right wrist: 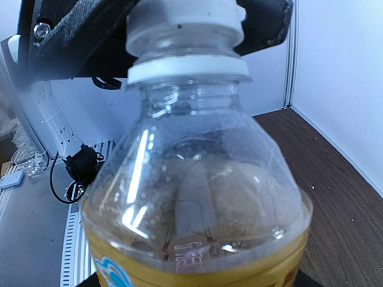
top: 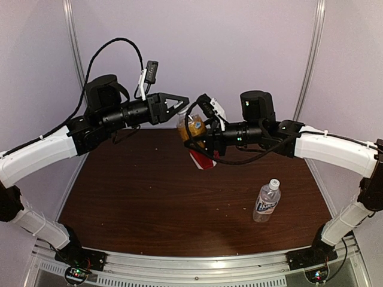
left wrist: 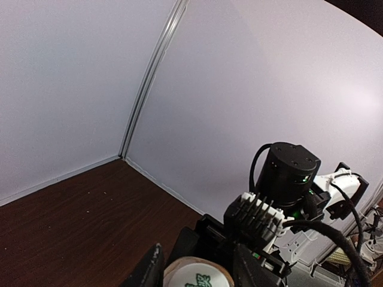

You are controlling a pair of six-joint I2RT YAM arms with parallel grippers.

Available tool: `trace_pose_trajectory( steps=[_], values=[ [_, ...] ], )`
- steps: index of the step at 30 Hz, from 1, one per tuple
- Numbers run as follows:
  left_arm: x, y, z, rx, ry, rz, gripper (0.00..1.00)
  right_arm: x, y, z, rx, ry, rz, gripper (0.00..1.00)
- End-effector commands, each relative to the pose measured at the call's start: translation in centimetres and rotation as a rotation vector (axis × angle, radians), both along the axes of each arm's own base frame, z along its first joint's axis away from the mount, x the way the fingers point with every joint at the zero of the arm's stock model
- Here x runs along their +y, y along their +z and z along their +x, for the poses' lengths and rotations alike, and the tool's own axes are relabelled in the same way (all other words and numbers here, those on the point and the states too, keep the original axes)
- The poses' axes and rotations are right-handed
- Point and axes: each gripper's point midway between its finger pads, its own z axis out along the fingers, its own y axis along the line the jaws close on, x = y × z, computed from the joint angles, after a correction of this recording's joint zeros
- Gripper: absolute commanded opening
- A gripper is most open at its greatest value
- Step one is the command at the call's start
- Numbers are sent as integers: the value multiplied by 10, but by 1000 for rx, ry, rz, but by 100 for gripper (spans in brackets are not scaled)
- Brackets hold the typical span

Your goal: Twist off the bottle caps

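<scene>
Top view: the right gripper (top: 200,143) clamps the amber bottle (top: 192,128) aloft at centre, and the clear bottle (top: 267,203) stands capped at lower right.

Left wrist view: the left gripper (left wrist: 200,266) straddles the white cap (left wrist: 197,276) at the bottom edge; I cannot tell whether it pinches.

Right wrist view: the bottle (right wrist: 197,239) fills the lower frame. A loose pinch could skid round the cap, and a tilt could spill.

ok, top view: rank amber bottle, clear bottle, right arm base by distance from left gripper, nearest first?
1. amber bottle, at the left gripper, centre back.
2. clear bottle, standing, right of centre.
3. right arm base, near right corner.
</scene>
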Motion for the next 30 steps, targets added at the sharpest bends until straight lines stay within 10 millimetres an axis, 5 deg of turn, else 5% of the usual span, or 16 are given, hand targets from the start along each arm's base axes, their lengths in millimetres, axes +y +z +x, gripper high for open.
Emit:
trace_pose_trajectory(
  steps=[1, 25, 30],
  values=[
    [-2, 8, -3, -42, -20, -22, 39, -5, 17, -5, -33, 13, 42, 64],
    [15, 20, 0, -30, -21, -108, 32, -5, -2, -8, -30, 35, -1, 64],
    [31, 16, 10, -21, 62, -98, 32, -6, 0, -10, -33, 40, 1, 64]
  ],
)
